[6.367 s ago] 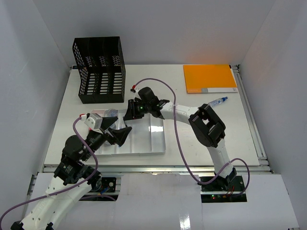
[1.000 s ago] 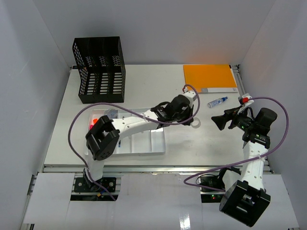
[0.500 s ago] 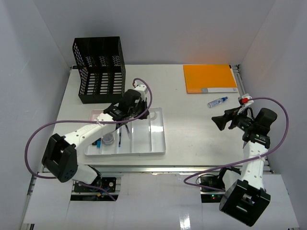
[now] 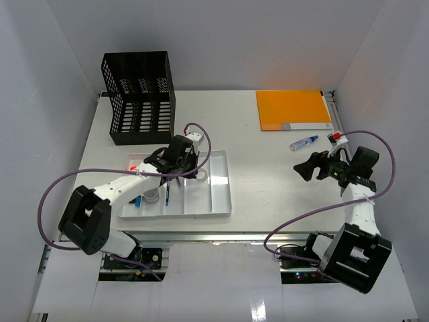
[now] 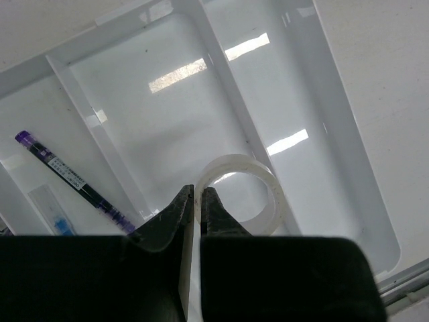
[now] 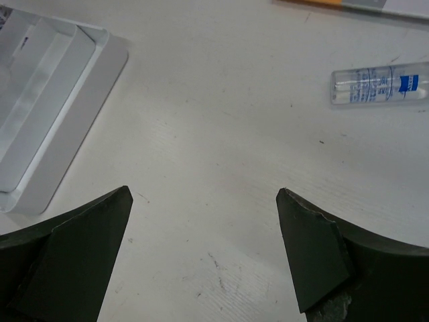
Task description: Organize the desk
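Observation:
The desk [image 4: 268, 194] is a white tabletop. Near its front left lies a white compartmented tray [image 4: 221, 201]. My left gripper [image 4: 191, 171] is over the tray, shut on the rim of a white tape ring [image 4: 200, 176]. In the left wrist view the gripper [image 5: 198, 194] pinches the ring [image 5: 236, 162] over a wide tray compartment [image 5: 167, 114]. My right gripper [image 4: 305, 168] hovers open over bare desk on the right, nothing between its fingers [image 6: 203, 194]. A small clear spray bottle [image 4: 303, 142] lies just beyond it, also in the right wrist view [image 6: 379, 84].
A black mesh file rack [image 4: 137, 97] stands at the back left. An orange folder [image 4: 293, 109] lies at the back right. The tray's left compartments hold a purple-capped pen [image 5: 67, 178] and small items [image 4: 153, 194]. The tray's corner [image 6: 60, 134] shows in the right wrist view.
My left gripper carried the tape ring from the desk right of the tray leftward to over the tray. The right gripper moved far to the right and opened.

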You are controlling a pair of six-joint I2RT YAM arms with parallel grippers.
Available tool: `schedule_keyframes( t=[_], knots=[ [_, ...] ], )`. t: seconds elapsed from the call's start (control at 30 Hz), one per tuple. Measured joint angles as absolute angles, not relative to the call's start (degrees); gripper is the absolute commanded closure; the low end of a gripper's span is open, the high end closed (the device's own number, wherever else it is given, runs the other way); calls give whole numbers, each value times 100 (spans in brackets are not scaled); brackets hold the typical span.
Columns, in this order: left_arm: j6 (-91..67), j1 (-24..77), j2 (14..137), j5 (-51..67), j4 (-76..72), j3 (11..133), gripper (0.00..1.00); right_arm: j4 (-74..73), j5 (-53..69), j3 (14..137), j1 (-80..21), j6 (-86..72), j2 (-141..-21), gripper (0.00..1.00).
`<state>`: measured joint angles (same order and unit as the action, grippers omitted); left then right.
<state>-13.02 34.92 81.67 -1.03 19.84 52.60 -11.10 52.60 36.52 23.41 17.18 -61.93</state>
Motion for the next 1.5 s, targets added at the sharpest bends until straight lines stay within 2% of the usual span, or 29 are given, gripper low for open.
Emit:
schedule_keyframes(
  t=[0.07, 0.17, 0.23, 0.33, 0.47, 0.7, 0.73, 0.83, 1.1, 1.2, 1.4, 1.5],
  knots=[
    [-1254, 3452, 8220, -120, 1984, 5256, 89, -1222, 4862, 3819, 2112, 1683, -6505, 10],
    [-1211, 3393, 8224, -167, 1982, 5241, 75, -1269, 4084, 4268, 1791, 1408, -7116, 14],
    [-1188, 3375, 8224, -202, 1971, 5233, 65, -1383, 3617, 4821, 1644, 1090, -7684, 18],
    [-1179, 3344, 8221, -237, 1967, 5221, 55, -1473, 3061, 5767, 1579, 605, -8566, 19],
    [-1160, 3322, 8195, -238, 1968, 5201, 48, -1536, 2454, 6695, 1515, -21, -9402, 16],
    [-1058, 3273, 7807, -179, 1886, 5115, 37, -1757, 1198, 7385, 1096, -805, -10190, 14],
    [-1035, 3267, 7676, -159, 1881, 5066, 26, -1782, 1039, 7506, 1043, -891, -10315, 15],
    [-941, 3247, 7174, -68, 1756, 4896, 4, -1816, 562, 7812, 898, -1126, -10650, 15],
    [-701, 3218, 5810, -29, 1156, 4446, 2, -1979, -394, 8168, 715, -1648, -11232, 19],
    [-637, 3203, 5620, -70, 976, 4401, 2, -2005, -547, 8304, 670, -1733, -11506, 25],
    [-548, 3197, 5592, -129, 867, 4342, 2, -2005, -700, 8342, 594, -1769, -11771, 47],
    [-525, 3194, 5592, -152, 847, 4342, 2, -1987, -712, 8316, 591, -1777, -11769, 64]
  ],
)
